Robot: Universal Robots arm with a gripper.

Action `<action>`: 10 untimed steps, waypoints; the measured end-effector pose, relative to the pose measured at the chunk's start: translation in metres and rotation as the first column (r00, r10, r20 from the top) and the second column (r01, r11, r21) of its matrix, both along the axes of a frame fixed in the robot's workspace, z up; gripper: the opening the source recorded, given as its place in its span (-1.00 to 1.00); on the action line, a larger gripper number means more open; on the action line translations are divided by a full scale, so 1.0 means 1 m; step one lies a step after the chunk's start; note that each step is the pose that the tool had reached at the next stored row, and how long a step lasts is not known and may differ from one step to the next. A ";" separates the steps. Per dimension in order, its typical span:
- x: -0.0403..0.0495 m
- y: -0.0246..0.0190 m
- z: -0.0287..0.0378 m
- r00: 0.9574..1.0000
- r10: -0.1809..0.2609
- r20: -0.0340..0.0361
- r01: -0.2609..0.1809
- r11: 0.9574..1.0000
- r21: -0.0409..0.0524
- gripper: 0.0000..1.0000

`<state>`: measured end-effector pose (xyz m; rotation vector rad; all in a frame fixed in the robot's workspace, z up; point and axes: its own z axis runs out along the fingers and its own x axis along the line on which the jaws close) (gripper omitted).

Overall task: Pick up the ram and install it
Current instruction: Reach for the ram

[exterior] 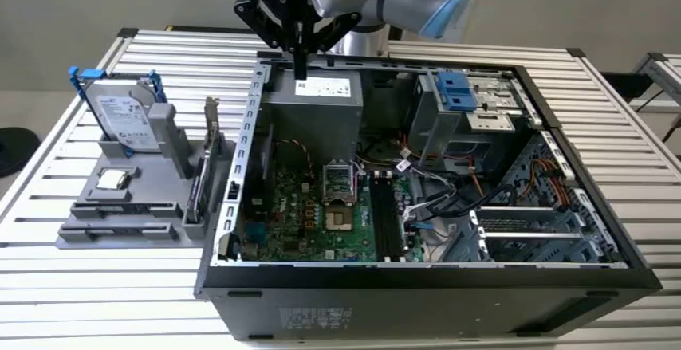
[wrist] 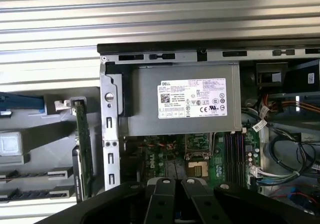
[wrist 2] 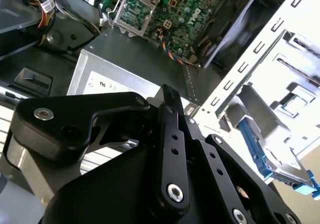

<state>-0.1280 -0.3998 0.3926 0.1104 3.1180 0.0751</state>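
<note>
The ram (wrist: 82, 149) is the two long narrow dark sticks in the low holders of a grey fixture (exterior: 117, 222), just outside the side wall of the open computer case (exterior: 229, 206). In the exterior view the ram (exterior: 198, 186) is on the left of the case. My gripper (exterior: 301, 71) hangs above the grey power supply (exterior: 314, 107) at the far end of the case, well away from the ram. Its fingers are shut with nothing between them, as both wrist views show (wrist 2: 167, 91) (wrist: 176, 184). Black memory slots (exterior: 385, 214) lie on the motherboard.
The fixture also holds a silver hard drive with a blue bracket (exterior: 117, 119) and a small square processor chip (exterior: 112, 178). Cable bundles (exterior: 436, 182) and a drive cage (exterior: 468, 111) fill the case's right half. Everything sits on a slatted metal table (exterior: 96, 286).
</note>
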 end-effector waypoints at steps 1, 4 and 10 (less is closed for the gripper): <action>-0.0006 -0.0001 0.0000 1.000 0.000 0.000 0.000 1.000 0.000 -1.00; -0.0026 -0.0002 0.0001 1.000 0.000 0.000 0.000 1.000 0.000 -1.00; -0.0069 -0.0010 0.0001 1.000 0.000 0.000 0.000 1.000 0.000 -1.00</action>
